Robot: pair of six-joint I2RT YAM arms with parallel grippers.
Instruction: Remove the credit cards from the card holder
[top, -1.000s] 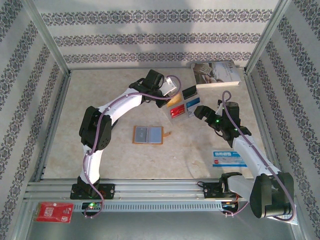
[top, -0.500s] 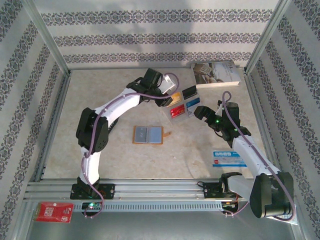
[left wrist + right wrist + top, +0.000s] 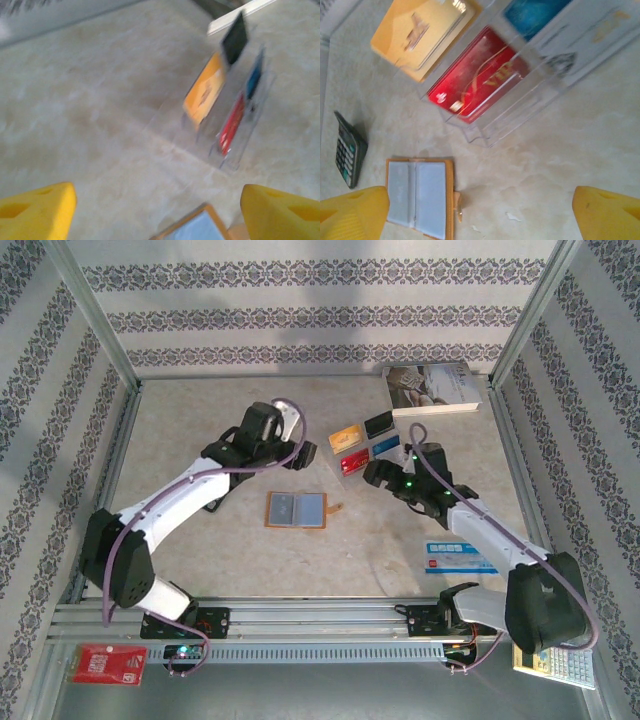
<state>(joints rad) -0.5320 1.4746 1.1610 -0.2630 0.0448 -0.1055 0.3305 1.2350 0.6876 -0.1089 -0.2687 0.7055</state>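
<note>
- Lying open and flat on the worktop [image 3: 200, 410], centre of the top view: the card holder [image 3: 297, 510], blue-grey lining up, orange edge all round.
- Left hand [image 3: 157, 212]: yellow fingers [image 3: 35, 210] sit at the two bottom corners of its wrist view, spread wide, with bare worktop between them and nothing gripped.
- In that view one corner of the card holder [image 3: 192, 231] pokes in at the bottom edge, between the fingers and nearer the right-of-frame one. No contact that I can see.
- In the top view the left wrist sits up and to the left of the card holder, apart from it.
- Right hand [image 3: 480, 215]: wide open too, fingers at the bottom corners of its wrist view, holding nothing.
- Card holder [image 3: 420, 197] is at lower left in that view, just beside the left-of-frame finger [image 3: 352, 212] and not touching it.
- Clear card stand [image 3: 360, 445] is up and right of the card holder in the top view, well apart from it. It holds orange, red, blue and black cards.
- In the right wrist view the stand [image 3: 490, 90] is in the upper half of the frame, with the red card facing the camera.
- Left wrist frame is blurred; the stand [image 3: 225, 115] reads at upper right.
- Can't tell whether the card holder's pockets have cards in them.
</note>
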